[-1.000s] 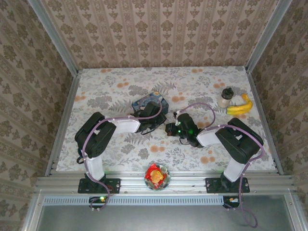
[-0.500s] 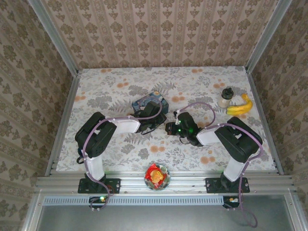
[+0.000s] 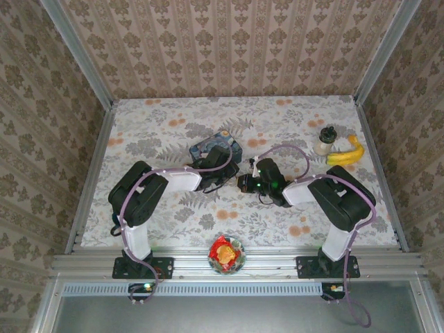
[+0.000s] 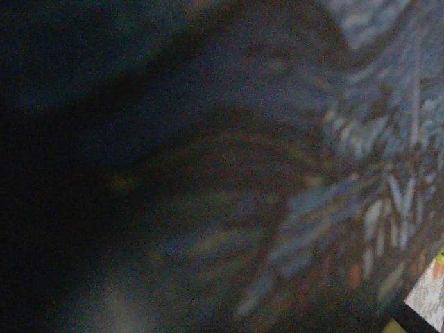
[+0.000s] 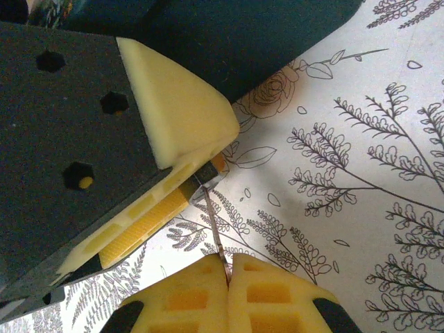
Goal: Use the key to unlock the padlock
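Damask-papered walls [image 3: 229, 48] box in the pale floral-print surface [image 3: 159, 128] on three sides. At mid-surface the left tool [image 5: 215, 163] clamps the tiny black-and-silver padlock [image 5: 205, 179] between its yellow pads, just beside the blue painted tin [image 3: 214, 147]. The right tool [image 5: 227, 267], pads pressed together, pinches the thin metal key [image 5: 215, 232], whose tip meets the padlock. A yellow banana [image 3: 347, 154] lies far right.

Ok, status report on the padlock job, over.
Right gripper shut on key. Left gripper pinching padlock. Key tip at padlock. Blue tin close beside left gripper.
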